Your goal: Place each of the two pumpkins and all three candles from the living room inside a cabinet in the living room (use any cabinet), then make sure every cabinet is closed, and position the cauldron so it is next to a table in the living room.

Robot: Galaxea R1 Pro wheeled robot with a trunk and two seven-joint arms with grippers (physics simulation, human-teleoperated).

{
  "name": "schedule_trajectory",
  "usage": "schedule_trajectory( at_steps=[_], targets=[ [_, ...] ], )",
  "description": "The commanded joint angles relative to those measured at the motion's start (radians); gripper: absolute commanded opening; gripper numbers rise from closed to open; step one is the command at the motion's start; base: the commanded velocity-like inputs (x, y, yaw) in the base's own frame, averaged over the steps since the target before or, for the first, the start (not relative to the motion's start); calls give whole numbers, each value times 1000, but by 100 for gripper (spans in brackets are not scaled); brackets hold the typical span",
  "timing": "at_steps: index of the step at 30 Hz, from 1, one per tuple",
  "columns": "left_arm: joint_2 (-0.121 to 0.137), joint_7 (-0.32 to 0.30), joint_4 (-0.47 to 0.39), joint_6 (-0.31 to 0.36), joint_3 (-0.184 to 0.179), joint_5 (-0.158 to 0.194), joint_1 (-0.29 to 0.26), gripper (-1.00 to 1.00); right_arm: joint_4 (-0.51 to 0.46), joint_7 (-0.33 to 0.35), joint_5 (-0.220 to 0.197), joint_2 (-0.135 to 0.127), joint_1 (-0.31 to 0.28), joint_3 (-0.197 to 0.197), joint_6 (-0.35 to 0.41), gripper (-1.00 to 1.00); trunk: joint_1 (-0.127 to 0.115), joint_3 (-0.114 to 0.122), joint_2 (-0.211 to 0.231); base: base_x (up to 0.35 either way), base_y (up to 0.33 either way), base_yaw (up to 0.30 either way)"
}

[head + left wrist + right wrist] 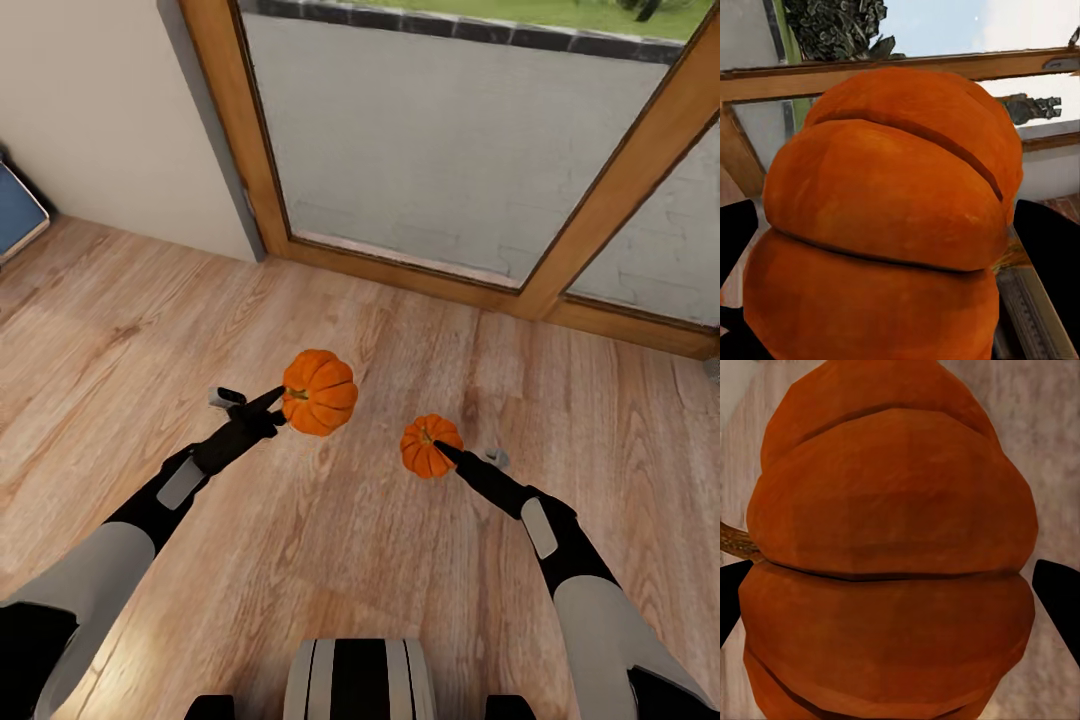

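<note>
Both pumpkins are held up above the wooden floor. My left gripper (282, 403) is shut on the larger-looking orange pumpkin (320, 392), whose ribbed skin (892, 217) sits between the dark fingers (1050, 255) in the left wrist view. To its right and a little lower, my right gripper (447, 455) is shut on the second pumpkin (430, 445). In the right wrist view that pumpkin (892, 555) shows its brown stem at one side, with a black finger (1061, 600) on each flank. Candles, cabinet, cauldron and table are out of view.
A wood-framed glass door (440, 150) stands ahead, with paving and grass outside. A pale wall (100, 110) runs to the left, with a blue object (15, 215) at its foot. Bare plank floor (380, 560) lies around both arms.
</note>
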Motion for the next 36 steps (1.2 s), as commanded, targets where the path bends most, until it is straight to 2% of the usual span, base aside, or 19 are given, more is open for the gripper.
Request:
schedule_trajectory(
  at_steps=[1,5,14,28,36],
  targets=[
    [0,25,-6,0,1,2,0,-100,1,-1,2,0,0,1,-1,-100,0,4,0,0,0,0],
    [7,48,-79,0,-1,3,0,-100,1,-2,3,1,0,1,-2,-100,-2,19,1,0,0,0],
    [5,50,-84,4,-1,2,0,-100,3,-5,10,2,4,4,-10,-100,-6,55,3,0,0,-21],
    [19,53,-86,11,4,0,-9,-100,7,-1,9,2,8,4,-14,-100,-13,122,7,0,0,-234],
    [18,78,-84,13,4,0,-11,-100,11,-1,5,2,9,4,-14,-100,-16,161,8,0,0,-246]
  ],
)
